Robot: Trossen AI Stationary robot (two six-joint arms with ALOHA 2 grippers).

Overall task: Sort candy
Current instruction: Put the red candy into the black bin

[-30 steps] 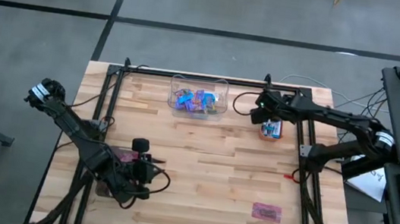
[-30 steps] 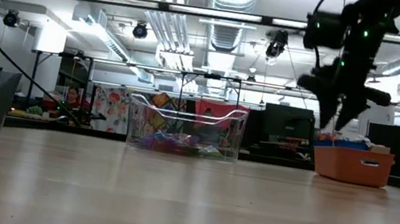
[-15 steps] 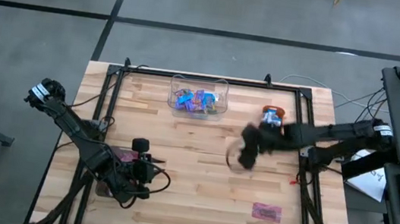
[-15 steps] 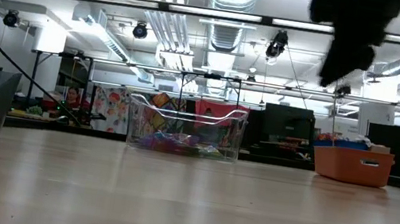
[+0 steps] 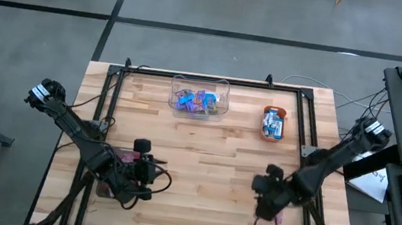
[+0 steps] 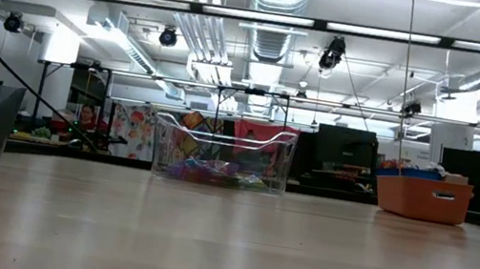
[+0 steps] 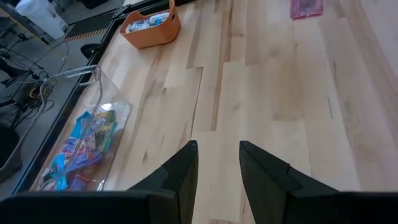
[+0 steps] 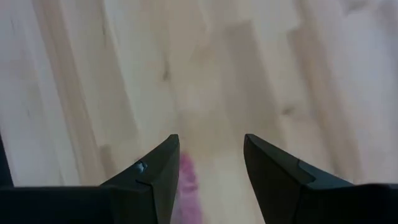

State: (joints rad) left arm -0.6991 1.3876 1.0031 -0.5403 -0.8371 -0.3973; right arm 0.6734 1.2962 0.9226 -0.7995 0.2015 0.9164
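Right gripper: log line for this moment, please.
right gripper: open, empty | over pink wrapped candy on wooden table | left gripper: parked, empty

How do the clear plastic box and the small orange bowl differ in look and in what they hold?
The clear plastic box is see-through and wider; the small orange bowl is opaque and narrower. The box holds a mixed heap of blue, red and teal candy; the bowl shows mainly blue-and-white packets. The box stands at the middle of the table's far edge, the bowl nearer the right arm's side. Both hold wrapped sweets.
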